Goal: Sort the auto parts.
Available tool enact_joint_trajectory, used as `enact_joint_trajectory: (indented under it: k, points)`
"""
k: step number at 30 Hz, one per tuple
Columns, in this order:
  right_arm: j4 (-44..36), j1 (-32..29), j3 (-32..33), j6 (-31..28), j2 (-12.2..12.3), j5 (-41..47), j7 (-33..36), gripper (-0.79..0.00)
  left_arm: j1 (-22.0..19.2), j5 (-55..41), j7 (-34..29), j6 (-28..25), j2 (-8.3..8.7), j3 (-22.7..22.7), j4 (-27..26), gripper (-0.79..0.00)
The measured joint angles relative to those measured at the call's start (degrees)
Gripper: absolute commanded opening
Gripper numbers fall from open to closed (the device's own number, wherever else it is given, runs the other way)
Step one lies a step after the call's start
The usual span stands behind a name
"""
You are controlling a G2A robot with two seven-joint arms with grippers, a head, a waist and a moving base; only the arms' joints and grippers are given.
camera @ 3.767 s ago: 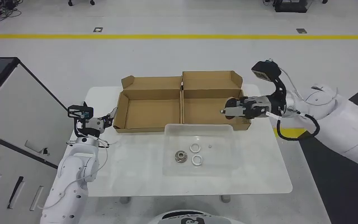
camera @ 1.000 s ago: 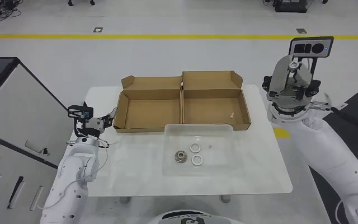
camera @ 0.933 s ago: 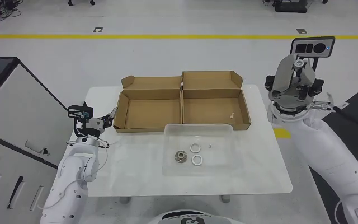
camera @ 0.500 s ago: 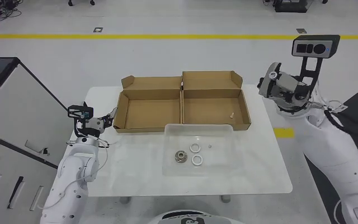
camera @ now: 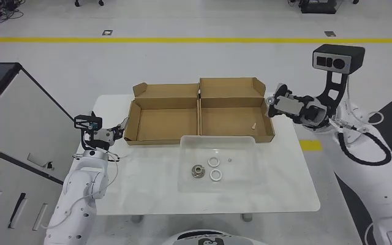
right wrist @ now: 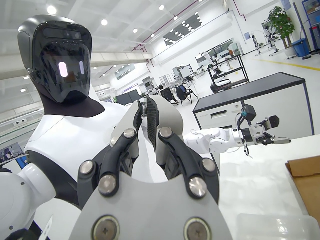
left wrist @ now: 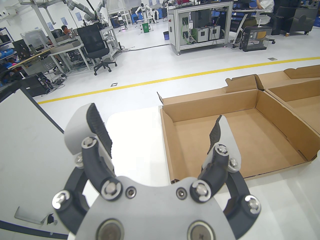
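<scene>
Two open cardboard boxes stand side by side at the table's back: the left box [camera: 164, 125] is bare inside, and the right box [camera: 229, 120] holds one small pale bolt [camera: 253, 126]. In front of them a clear tray [camera: 217, 139] holds a metal hub [camera: 197, 171], two white rings [camera: 214, 162] [camera: 216, 175] and a tiny part [camera: 229, 159]. My right gripper [camera: 269, 105] [right wrist: 145, 102] hovers at the right box's right edge, shut on a small threaded metal bolt [right wrist: 143, 108]. My left gripper [camera: 122, 127] [left wrist: 157, 116] stands open beside the left box's left wall, nothing in it.
The white table [camera: 275, 177] has free room right of the tray and along its front edge. A grey cabinet [camera: 24, 116] stands off the table's left side. The left box [left wrist: 240, 136] lies just ahead of the left gripper.
The right arm left the right box, lifted up and away to the right, then swung back down to that box's right edge. The left arm kept still.
</scene>
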Motion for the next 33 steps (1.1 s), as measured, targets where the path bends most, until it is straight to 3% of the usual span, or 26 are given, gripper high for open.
enact_joint_trajectory:
  k: [14, 33]
  points:
    - [0.5, -2.7, 1.4, -0.7, -2.1, 19.0, 6.3, -0.785, 0.0, 0.0, 0.0, 0.0, 0.0, 0.0, 0.0, 0.0]
    - [0.6, -3.3, 2.0, 1.1, -3.2, 21.7, 8.0, -0.785, 0.0, 0.0, 0.0, 0.0, 0.0, 0.0, 0.0, 0.0]
